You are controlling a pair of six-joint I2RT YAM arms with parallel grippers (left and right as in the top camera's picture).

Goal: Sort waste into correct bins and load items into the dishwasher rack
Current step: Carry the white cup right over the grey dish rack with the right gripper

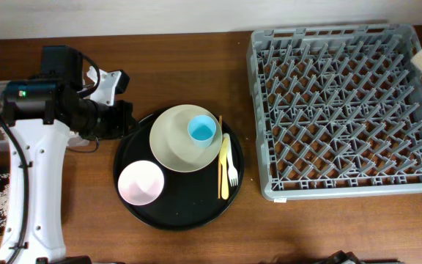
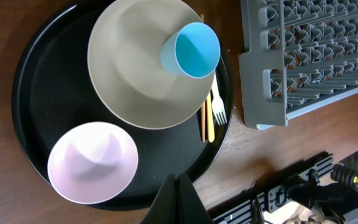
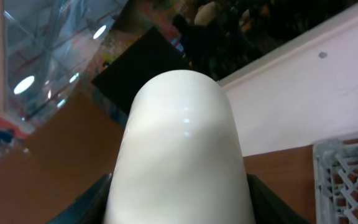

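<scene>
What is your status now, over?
Right gripper shut on cream cup. Left gripper at tray edge, shut. Rack empty, nothing blocking it.

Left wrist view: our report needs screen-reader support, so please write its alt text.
A round black tray holds a cream plate with a blue cup on it, a pink bowl, and a white fork and chopsticks at the plate's right. A grey rack sits upper right.

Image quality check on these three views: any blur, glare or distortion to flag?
Overhead: sharp and evenly lit, with only soft shadows by the large grey plastic pegged rack. Left wrist: sharp, with some wide-angle stretch toward the edges of the round black tray and a mild sheen on the pink bowl. Right wrist: the small cream cup fills the frame, too close and soft, with a small specular spot and a blurred background.
</scene>
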